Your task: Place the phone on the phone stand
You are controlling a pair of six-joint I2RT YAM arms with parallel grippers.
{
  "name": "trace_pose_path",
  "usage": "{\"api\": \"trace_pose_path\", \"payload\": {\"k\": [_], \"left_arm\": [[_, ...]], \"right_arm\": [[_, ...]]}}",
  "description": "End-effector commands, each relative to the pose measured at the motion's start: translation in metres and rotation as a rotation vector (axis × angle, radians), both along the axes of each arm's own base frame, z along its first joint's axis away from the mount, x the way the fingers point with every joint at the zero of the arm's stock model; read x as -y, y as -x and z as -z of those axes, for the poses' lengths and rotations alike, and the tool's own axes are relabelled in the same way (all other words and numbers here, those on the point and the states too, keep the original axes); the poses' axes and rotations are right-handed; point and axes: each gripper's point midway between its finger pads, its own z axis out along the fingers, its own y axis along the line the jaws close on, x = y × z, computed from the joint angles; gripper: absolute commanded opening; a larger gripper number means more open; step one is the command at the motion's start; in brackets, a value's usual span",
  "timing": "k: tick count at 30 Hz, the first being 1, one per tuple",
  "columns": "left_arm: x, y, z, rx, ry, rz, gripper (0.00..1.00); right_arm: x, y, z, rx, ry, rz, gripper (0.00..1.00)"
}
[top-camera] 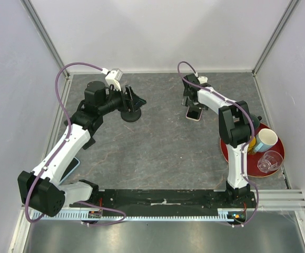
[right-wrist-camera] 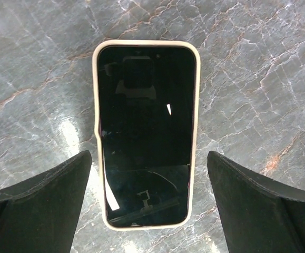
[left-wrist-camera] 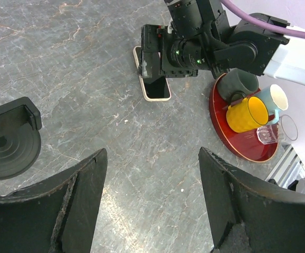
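The phone (right-wrist-camera: 145,132), black screen up in a cream case, lies flat on the grey stone table; it also shows in the top view (top-camera: 194,113) and the left wrist view (left-wrist-camera: 155,84). My right gripper (right-wrist-camera: 149,195) is open and hovers above the phone, one finger on each side, not touching it. The black phone stand (top-camera: 131,114) has a round base and sits at the back left; it shows at the left edge of the left wrist view (left-wrist-camera: 7,139). My left gripper (left-wrist-camera: 152,205) is open and empty, high above the table.
A red tray (top-camera: 276,161) at the right holds a yellow cup (left-wrist-camera: 245,114), a dark grey cup (left-wrist-camera: 236,84), a light blue cup (top-camera: 265,139) and a clear glass (top-camera: 269,161). A pale blue flat object (top-camera: 73,167) lies by the left arm. Walls close the sides.
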Motion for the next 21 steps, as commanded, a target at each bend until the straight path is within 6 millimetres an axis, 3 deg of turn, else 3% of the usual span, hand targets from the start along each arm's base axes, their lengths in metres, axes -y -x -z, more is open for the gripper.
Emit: {"api": "trace_pose_path", "payload": {"k": [1,7,21], "left_arm": [[0.000,0.000,-0.015,0.058,0.008,0.019,0.77],[0.003,0.000,-0.014,0.049,0.013,0.029,0.77],[0.002,0.001,-0.016,0.057,0.015,0.028,0.77]], "right_arm": [[0.007,-0.007,-0.001,-0.001,0.035,0.023,0.98],[-0.005,-0.012,0.007,-0.053,-0.023,-0.095,0.98],[0.014,-0.013,0.026,-0.130,-0.102,-0.098,0.98]]}}
